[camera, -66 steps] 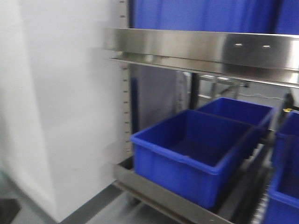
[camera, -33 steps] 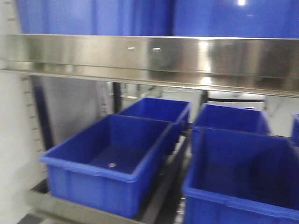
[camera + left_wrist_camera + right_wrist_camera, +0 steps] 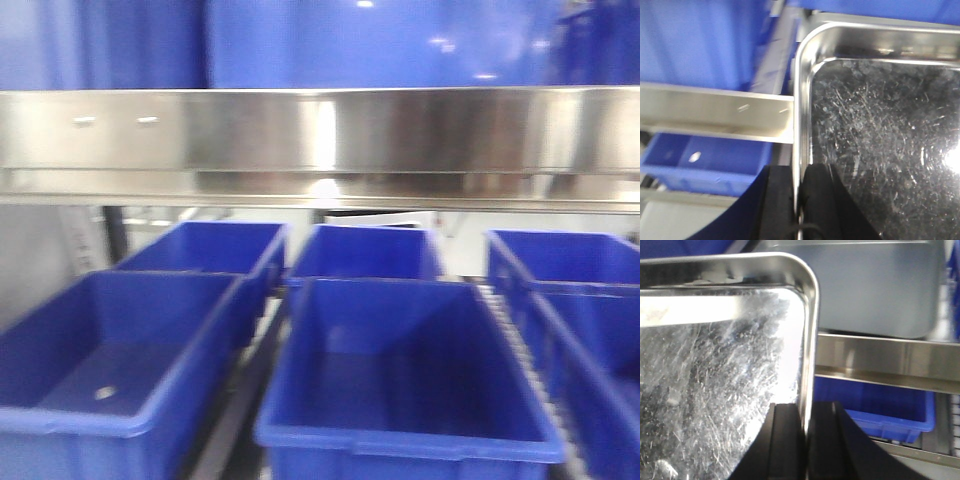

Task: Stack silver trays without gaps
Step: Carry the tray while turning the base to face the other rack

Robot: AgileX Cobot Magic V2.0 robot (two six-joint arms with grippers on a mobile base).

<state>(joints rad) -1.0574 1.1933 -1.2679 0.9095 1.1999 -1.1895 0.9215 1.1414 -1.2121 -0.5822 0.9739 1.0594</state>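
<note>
1. So, left hand clamped on silver tray, left rim.
2. Right hand clamped on silver tray, right rim.
3. Silver tray held up beside the shelf rail, blue bins below the rail.

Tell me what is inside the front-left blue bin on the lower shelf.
One small pale round thing lies on the floor of the front-left blue bin; blur keeps it unidentifiable. The bin's near wall and the picture's edge hide the rest of the floor.
</note>
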